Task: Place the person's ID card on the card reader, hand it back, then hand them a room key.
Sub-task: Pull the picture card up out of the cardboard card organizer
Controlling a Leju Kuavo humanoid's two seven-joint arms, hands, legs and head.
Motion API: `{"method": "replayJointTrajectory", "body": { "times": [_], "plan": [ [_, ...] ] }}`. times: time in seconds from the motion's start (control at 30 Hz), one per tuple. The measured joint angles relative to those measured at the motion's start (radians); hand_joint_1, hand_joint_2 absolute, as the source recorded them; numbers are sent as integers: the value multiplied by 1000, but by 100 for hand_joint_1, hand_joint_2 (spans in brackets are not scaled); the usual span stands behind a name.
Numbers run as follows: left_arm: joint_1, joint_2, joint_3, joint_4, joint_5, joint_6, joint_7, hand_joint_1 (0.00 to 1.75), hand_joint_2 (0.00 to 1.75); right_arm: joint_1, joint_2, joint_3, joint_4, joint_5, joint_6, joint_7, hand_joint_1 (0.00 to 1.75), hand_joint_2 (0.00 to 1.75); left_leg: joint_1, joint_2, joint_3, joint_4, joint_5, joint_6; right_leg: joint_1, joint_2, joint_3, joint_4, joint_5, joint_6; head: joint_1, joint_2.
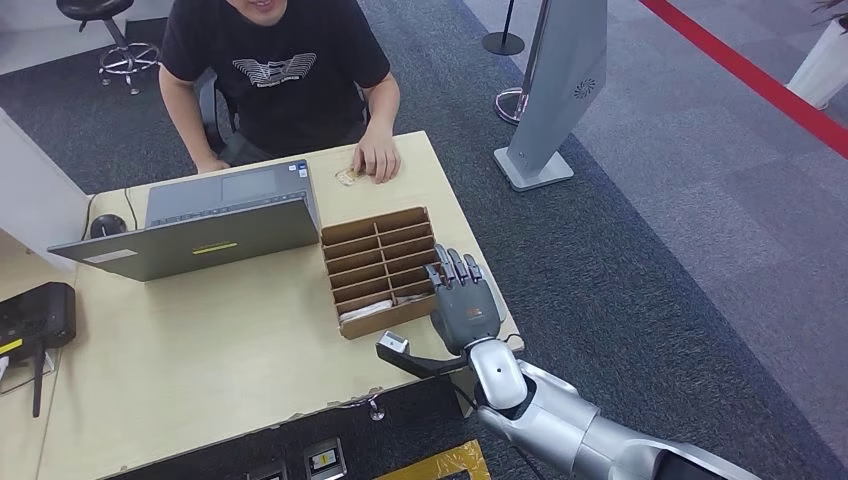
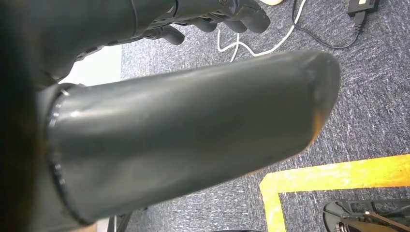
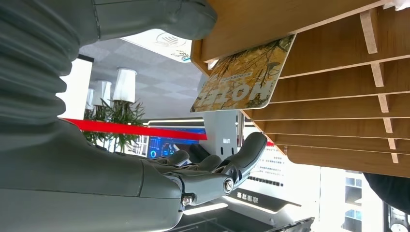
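From my seat the biggest thing is the pale wooden desk (image 1: 200, 360), with one person (image 1: 280, 70) in a dark T-shirt seated at its far side. On the desk stands one open grey laptop (image 1: 215, 220), turned toward that person. Just beside it is one brown divided card box (image 1: 380, 270), two columns of slots, with a white item lying in a near slot. A grey kiosk stand (image 1: 560, 90) rises off the desk's far right corner, on the carpet. At the left edge I see a black router (image 1: 35, 315), and a dark mouse (image 1: 105, 225) behind the laptop.

My right hand (image 1: 462, 300) hovers at the box's right side, fingers spread and pointing forward, holding nothing. In the right wrist view a patterned room key card (image 3: 241, 82) sticks out of one slot, just beyond the fingertips (image 3: 254, 145), apart from them.

The person's hand (image 1: 378, 158) rests on the desk's far edge, over a small pale ID card (image 1: 347, 176).

My left hand (image 2: 212, 14) hangs over grey carpet with fingers curled in; I cannot tell whether they hold anything.
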Motion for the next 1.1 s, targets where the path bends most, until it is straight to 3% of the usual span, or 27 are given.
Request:
{"method": "replayJointTrajectory", "body": {
  "times": [0.67, 0.9, 1.1],
  "plan": [
    [0, 0, 17, 0, -10, 0, 0, 0, 0, 1, -1, 0, 0, -4, -2, -6, 70, 175, 0, 0, 0, 0, 0, 0, 0, 0, 0, 0, 0, 0, 0, 0],
    [1, 0, 18, 0, -20, 0, 0, 0, 0, 2, -2, 0, 0, -8, -2, -6, 90, 175, 0, 0, 0, 0, 0, 0, 0, 0, 0, 0, 0, 0, 0, 0],
    [1, 0, 18, 0, -22, 0, 0, 0, 0, 2, -4, 0, 0, -8, -2, -6, 96, 175, 0, 0, 0, 0, 0, 0, 0, 0, 0, 0, 0, 0, 0, 0]
  ]
}}
